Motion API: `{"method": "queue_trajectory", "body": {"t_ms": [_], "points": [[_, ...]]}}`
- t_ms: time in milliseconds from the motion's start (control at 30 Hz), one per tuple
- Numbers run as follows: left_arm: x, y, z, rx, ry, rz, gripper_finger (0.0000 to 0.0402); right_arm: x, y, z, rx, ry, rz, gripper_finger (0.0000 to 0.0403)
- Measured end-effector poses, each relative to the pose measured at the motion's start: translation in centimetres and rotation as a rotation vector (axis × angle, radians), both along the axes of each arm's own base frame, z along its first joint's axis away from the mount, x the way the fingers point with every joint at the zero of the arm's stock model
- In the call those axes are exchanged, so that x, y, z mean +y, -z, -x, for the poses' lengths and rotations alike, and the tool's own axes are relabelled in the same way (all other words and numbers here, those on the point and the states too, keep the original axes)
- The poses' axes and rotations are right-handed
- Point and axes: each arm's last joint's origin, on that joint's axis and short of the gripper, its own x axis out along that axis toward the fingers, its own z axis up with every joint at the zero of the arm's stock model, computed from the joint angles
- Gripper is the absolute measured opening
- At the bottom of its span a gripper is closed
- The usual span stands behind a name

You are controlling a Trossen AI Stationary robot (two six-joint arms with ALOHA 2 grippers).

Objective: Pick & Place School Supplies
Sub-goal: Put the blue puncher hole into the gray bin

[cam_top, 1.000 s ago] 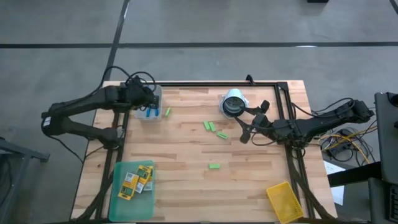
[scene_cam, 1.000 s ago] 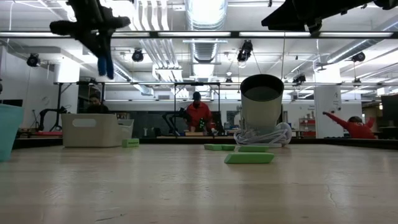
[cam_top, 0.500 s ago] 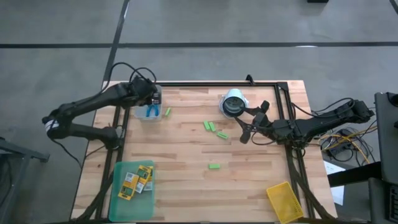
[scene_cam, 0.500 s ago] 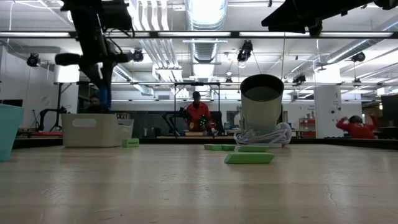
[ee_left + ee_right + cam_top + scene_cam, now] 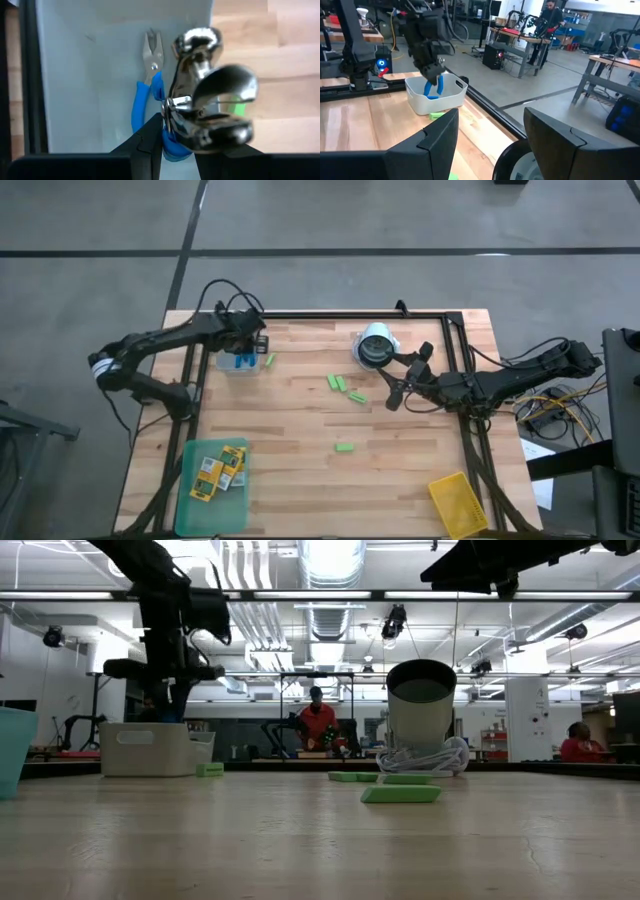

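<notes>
Two arms worked the table. At the far-left corner the left gripper point(image 5: 243, 352) hung over a white bin point(image 5: 226, 366), its fingers point(image 5: 150, 137) closed narrowly on a pair of blue-handled pliers point(image 5: 200, 107), held blades up and handles down into the bin; a second pair of pliers point(image 5: 146, 85) lay flat on the bin floor beneath. One green eraser block point(image 5: 270, 359) sat just beside the bin. Crayon boxes point(image 5: 218, 468) lay in the green tray point(image 5: 188, 505) at the near-left corner. Four more eraser blocks point(image 5: 345, 388) were scattered mid-table, near a tipped cup point(image 5: 374, 346). Farther right, the right gripper point(image 5: 397, 383) waited with its jaws wide and nothing between them, and a yellow bin point(image 5: 457, 502) stood at the near-right corner.
</notes>
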Motion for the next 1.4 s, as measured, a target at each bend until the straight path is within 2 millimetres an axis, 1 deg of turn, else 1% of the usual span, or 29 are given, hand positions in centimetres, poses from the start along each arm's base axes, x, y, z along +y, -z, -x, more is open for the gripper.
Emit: {"method": "queue_trajectory", "body": {"t_ms": [167,367,667,933,1033,1267,1400], "points": [[0.4,1.4,-0.7,0.037,0.012,0.059,0.009,0.0,0.0,0.0,-0.006,0.002,-0.013,0.0219],[0.7,2.4,-1.1,0.066,0.026,0.097,0.009,0.0,0.0,0.0,-0.008,0.001,-0.015,0.0219],[0.8,3.0,-1.4,0.089,0.022,0.111,0.009,0.0,0.0,0.0,-0.008,0.002,-0.015,0.0219],[0.8,3.0,-1.3,0.089,0.017,0.111,0.0091,0.0,0.0,0.0,-0.007,0.002,-0.015,0.0219],[0.8,2.9,-1.4,0.086,0.033,0.118,0.0098,0.0,0.0,0.0,-0.007,0.003,-0.015,0.0219],[0.8,2.9,-1.4,0.083,0.046,0.13,0.0135,0.0,0.0,0.0,-0.007,0.003,-0.014,0.0219],[0.8,2.9,-1.4,0.084,0.046,0.13,0.0149,0.0,0.0,0.0,-0.007,0.003,-0.014,0.0219]]}}
